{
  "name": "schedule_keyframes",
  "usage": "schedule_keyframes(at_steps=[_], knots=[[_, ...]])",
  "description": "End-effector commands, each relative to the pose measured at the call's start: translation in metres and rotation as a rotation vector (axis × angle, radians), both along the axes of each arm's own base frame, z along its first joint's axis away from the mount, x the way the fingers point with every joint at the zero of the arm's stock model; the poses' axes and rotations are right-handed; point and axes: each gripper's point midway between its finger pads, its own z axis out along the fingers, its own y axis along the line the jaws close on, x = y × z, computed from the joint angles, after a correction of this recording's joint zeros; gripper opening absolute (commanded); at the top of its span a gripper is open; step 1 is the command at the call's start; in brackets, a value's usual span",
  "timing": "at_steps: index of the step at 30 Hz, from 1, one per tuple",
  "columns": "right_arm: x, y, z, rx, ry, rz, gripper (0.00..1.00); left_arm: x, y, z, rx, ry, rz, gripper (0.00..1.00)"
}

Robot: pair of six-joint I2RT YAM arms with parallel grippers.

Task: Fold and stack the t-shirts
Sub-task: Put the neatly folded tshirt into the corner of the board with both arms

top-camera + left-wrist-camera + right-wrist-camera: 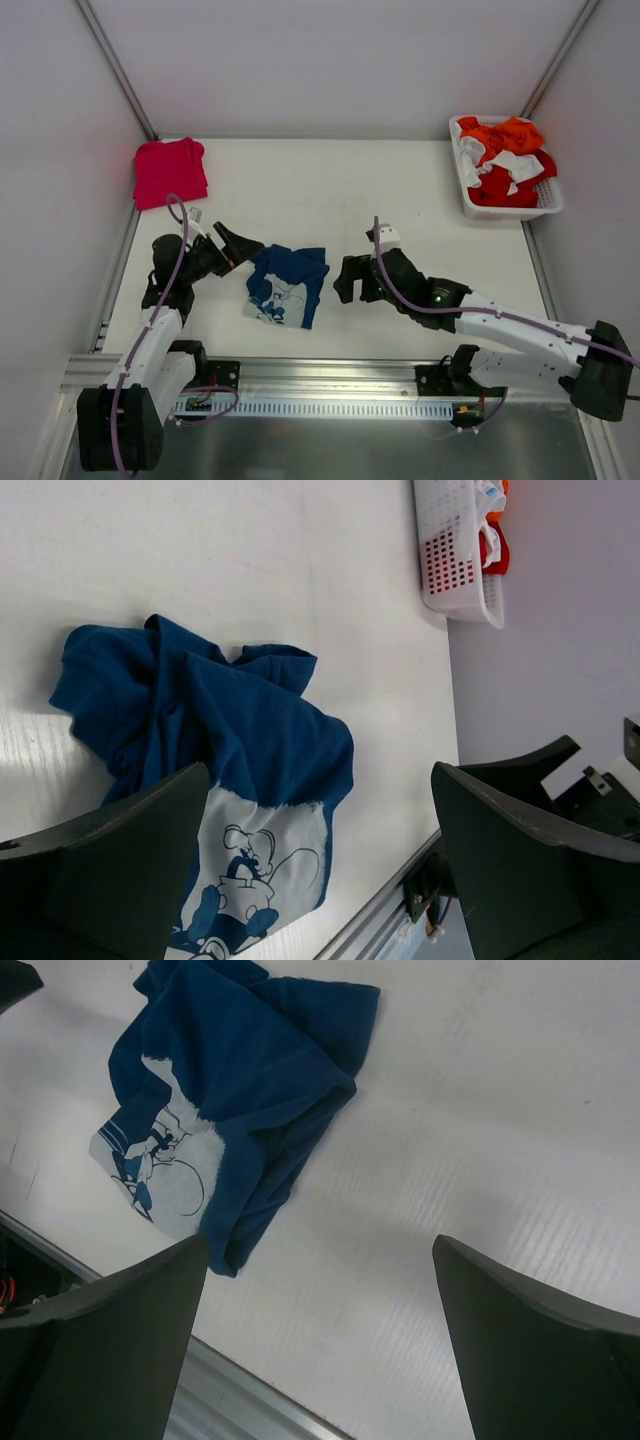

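Pincers, left (246, 249) and right (346, 281), agape beside t-shirt (291, 272)

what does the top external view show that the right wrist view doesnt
Only the top external view: the pinkish-red t-shirt at the far left corner, the white basket of clothes at the far right, and both arms, with the left gripper and right gripper open.
Only the right wrist view: the right gripper's own fingers up close, spread wide with nothing between them.
Both: the crumpled navy blue t-shirt with its white cartoon print, lying on the white table.
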Motion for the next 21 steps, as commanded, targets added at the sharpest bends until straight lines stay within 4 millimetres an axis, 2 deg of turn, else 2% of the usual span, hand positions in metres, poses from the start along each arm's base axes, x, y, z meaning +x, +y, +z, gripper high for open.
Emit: schedule_keyframes(at_steps=[1, 3, 4, 7, 8, 9, 11, 13, 16, 21], knots=[[0.012, 0.036, -0.002, 0.132, 0.015, 0.028, 1.0, 0.004, 0.004, 0.002, 0.035, -0.06, 0.006, 0.95], [0.016, 0.048, -0.008, 0.162, 0.05, 0.042, 1.0, 0.0, 0.012, -0.015, 0.081, -0.005, 0.046, 0.92], [0.02, 0.056, -0.02, 0.153, 0.071, 0.046, 0.99, -0.002, 0.014, -0.018, 0.097, 0.004, 0.056, 0.91], [0.025, 0.072, -0.028, 0.166, 0.103, 0.061, 1.0, -0.009, 0.018, -0.018, 0.159, 0.007, 0.091, 0.91], [0.027, 0.076, -0.028, 0.18, 0.106, 0.067, 0.99, -0.007, 0.022, -0.012, 0.184, -0.007, 0.111, 0.91], [0.029, 0.08, -0.026, 0.195, 0.105, 0.066, 1.0, -0.01, 0.025, -0.016, 0.219, 0.009, 0.128, 0.91], [0.031, 0.084, -0.032, 0.188, 0.117, 0.06, 0.99, -0.014, 0.02, -0.018, 0.234, 0.027, 0.113, 0.91], [0.034, 0.089, -0.031, 0.204, 0.118, 0.055, 0.99, -0.019, 0.022, -0.031, 0.257, 0.08, 0.119, 0.91], [0.035, 0.091, -0.039, 0.208, 0.134, 0.047, 1.0, -0.029, 0.023, -0.053, 0.311, 0.148, 0.129, 0.9], [0.031, 0.095, -0.056, 0.215, 0.175, 0.045, 0.99, -0.042, 0.024, -0.079, 0.415, 0.226, 0.134, 0.9]])
